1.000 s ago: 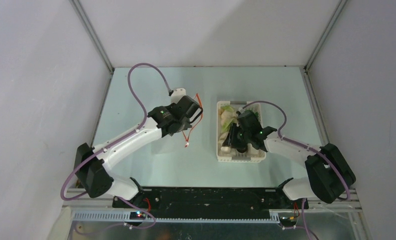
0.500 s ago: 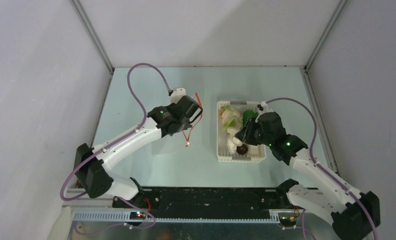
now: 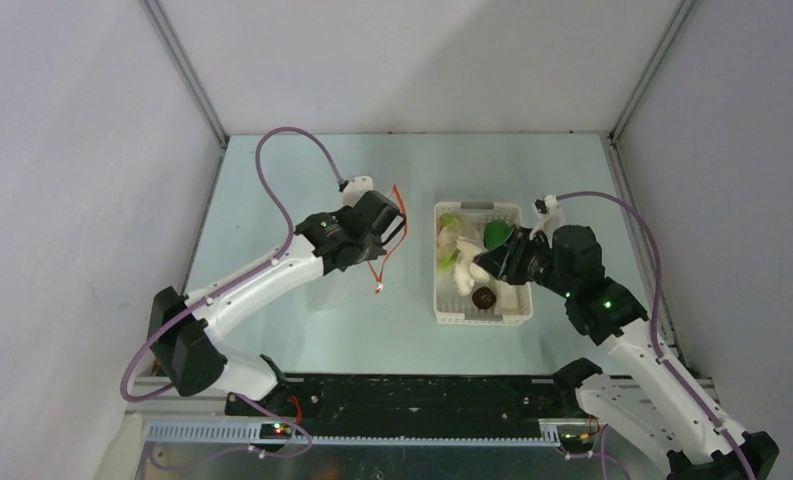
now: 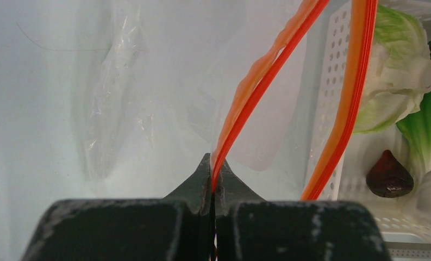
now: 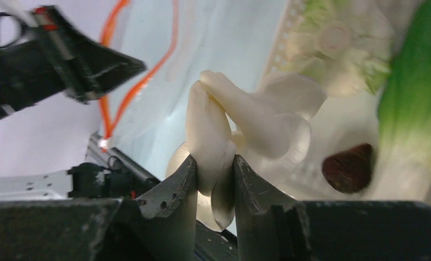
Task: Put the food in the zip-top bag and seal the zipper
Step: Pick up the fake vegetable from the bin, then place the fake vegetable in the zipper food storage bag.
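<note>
Right wrist view: we find the right gripper (image 5: pixel 213 163) closed on a white lump (image 5: pixel 245 125) of the food, pinched at its narrow end. The lump's long axis runs out ahead of the fingertips. We judge it to be raised off the basket (image 3: pixel 452 312) floor, though the frames do not settle that.

Just beyond, the dark brown ball (image 5: pixel 348 167) and the bok choy (image 5: pixel 414 98) lie in the basket, not in the bag.

Farther out, across the basket's left wall, lies the zip-top bag (image 4: pixel 148 109). The left gripper (image 4: pixel 213 182) is clamped shut on one strand of the zipper (image 4: pixel 256 81). The other strand stands apart from it toward the basket, so we judge the mouth to be open.

Governing relation: the mouth lies to the left of the loaded right gripper, near it, with only the basket wall between. In the top view that gripper points leftward, lump leading. The right arm carries the load and the left arm is nearer the bag. We judge the next move to be a leftward carry over the wall into the mouth
</note>
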{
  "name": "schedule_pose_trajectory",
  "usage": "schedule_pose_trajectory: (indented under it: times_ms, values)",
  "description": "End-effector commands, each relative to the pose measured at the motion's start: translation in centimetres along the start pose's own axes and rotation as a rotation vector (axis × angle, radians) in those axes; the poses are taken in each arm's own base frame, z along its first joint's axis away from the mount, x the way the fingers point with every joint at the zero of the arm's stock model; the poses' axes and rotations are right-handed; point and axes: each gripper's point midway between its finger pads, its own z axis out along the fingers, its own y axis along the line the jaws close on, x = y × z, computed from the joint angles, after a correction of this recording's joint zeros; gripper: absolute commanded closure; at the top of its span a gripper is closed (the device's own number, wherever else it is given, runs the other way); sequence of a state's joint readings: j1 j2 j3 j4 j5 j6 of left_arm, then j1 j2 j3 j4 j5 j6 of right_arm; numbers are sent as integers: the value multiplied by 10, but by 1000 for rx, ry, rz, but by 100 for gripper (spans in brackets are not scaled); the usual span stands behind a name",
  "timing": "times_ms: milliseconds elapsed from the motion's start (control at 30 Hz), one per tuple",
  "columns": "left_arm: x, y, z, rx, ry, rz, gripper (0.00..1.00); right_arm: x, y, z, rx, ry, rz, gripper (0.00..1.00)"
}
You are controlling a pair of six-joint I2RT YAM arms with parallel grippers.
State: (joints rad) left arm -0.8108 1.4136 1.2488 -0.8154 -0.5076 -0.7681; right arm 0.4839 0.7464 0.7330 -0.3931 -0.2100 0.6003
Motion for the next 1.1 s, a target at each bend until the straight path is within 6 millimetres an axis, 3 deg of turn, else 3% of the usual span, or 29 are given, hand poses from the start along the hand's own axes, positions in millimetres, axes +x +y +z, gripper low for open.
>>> schedule_pose_trajectory:
  times_ms: [0,267,567,800,1067]
  values:
    - [-7,-7,-3,39,-17,-32,100,-43,74,-19,-294,-99,-92,92]
    - [-5,-18,-6,105,-3,-26,100,-69,134,-25,-574,-162,-121,94]
    - [-1,-28,-22,242,-10,-52,100,-97,176,0,-658,-253,-153,95]
    - [-7,-28,-36,283,-30,-84,100,-76,180,39,-642,-178,-130,97]
    - [-13,-29,-52,343,-54,-113,100,-48,161,72,-538,-91,-123,99]
